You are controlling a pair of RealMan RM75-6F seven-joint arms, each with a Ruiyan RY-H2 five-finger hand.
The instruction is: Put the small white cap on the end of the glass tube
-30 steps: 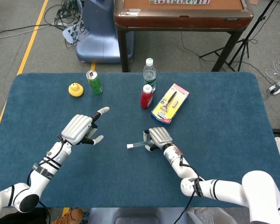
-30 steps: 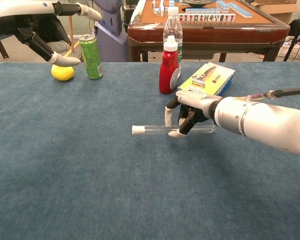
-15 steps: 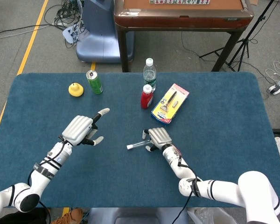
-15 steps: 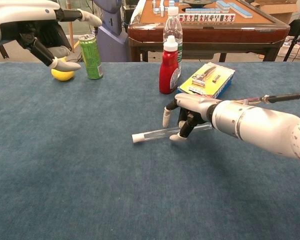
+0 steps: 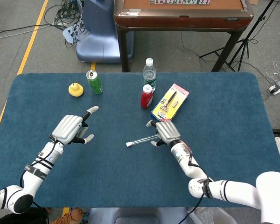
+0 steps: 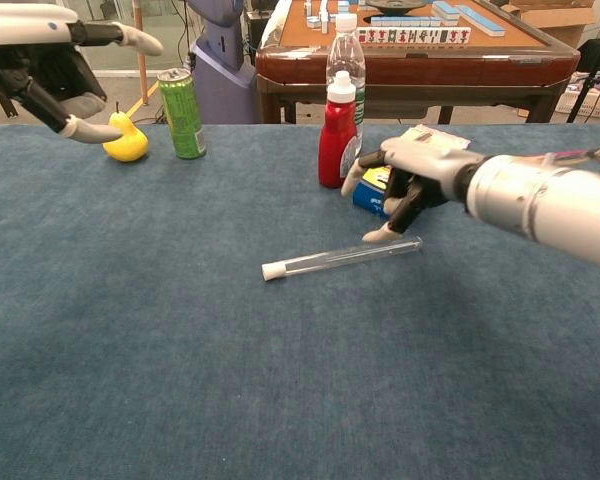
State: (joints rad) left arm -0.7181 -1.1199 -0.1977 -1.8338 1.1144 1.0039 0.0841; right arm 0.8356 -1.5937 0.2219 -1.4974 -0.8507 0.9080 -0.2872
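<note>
Glass tube point(image 6: 345, 257), small white cap point(image 6: 271, 270) fitted, lay at frame centre; right hand point(image 6: 405, 180) hovered empty above, fingers loosely apart, apparently releasing; left hand point(image 5: 73, 129) empty, part-curled.

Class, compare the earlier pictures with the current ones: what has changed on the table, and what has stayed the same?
The right hand has let go of the glass tube and lifted back toward the blue package. The tube, white cap on its end, now lies on the table, slightly tilted. The left hand drew back to the left, holding nothing. The can, pear and bottles stayed put.
</note>
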